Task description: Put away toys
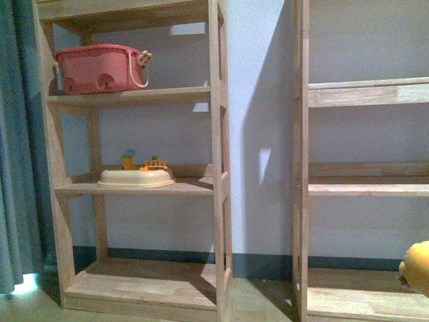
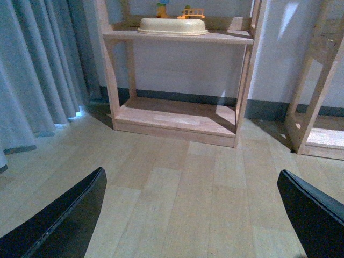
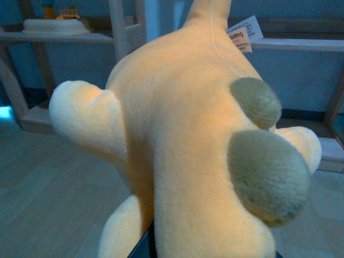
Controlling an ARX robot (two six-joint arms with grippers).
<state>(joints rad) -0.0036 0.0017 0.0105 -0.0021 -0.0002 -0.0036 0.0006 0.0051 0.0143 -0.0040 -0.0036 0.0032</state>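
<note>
The orange-yellow plush animal [image 3: 183, 140] fills the right wrist view, with stubby limbs, two grey-green pads and a paper tag near its top. My right gripper [image 3: 209, 250] is shut on it and holds it above the floor; the fingers are almost wholly hidden behind the plush. In the front view only a yellow edge of the plush [image 1: 417, 267] shows at the far right, in front of the right shelf unit's bottom board. My left gripper [image 2: 193, 215] is open and empty above the wooden floor, its two black fingers [image 2: 59, 220] wide apart.
Two wooden shelf units stand against the wall, the left unit [image 1: 134, 188] and the right unit [image 1: 365, 188]. The left unit holds a pink basket [image 1: 100, 68] up high and a cream playset with yellow fence [image 1: 137, 176] on its middle shelf. Blue curtains [image 2: 37, 70] hang left.
</note>
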